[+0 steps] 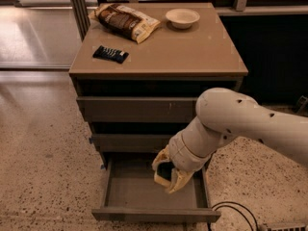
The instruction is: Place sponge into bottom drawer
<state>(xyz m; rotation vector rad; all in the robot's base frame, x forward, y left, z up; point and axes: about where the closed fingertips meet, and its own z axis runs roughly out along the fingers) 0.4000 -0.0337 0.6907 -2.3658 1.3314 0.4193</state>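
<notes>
The bottom drawer (126,192) is pulled open at the foot of the grey-brown cabinet, and the part of its floor that shows is bare. My gripper (169,176) hangs low over the drawer's right half, just above the floor. Its pale yellow fingers (180,181) are shut on the sponge (166,171). Only a dark patch of the sponge shows between them. My white arm comes in from the right and hides the drawer's right rear corner.
On the cabinet top (192,52) lie a black packet (110,54), a snack bag (126,21) and a small bowl (182,18). Two closed drawer fronts (134,109) sit above the open one. A black cable (231,210) lies on the speckled floor at the right.
</notes>
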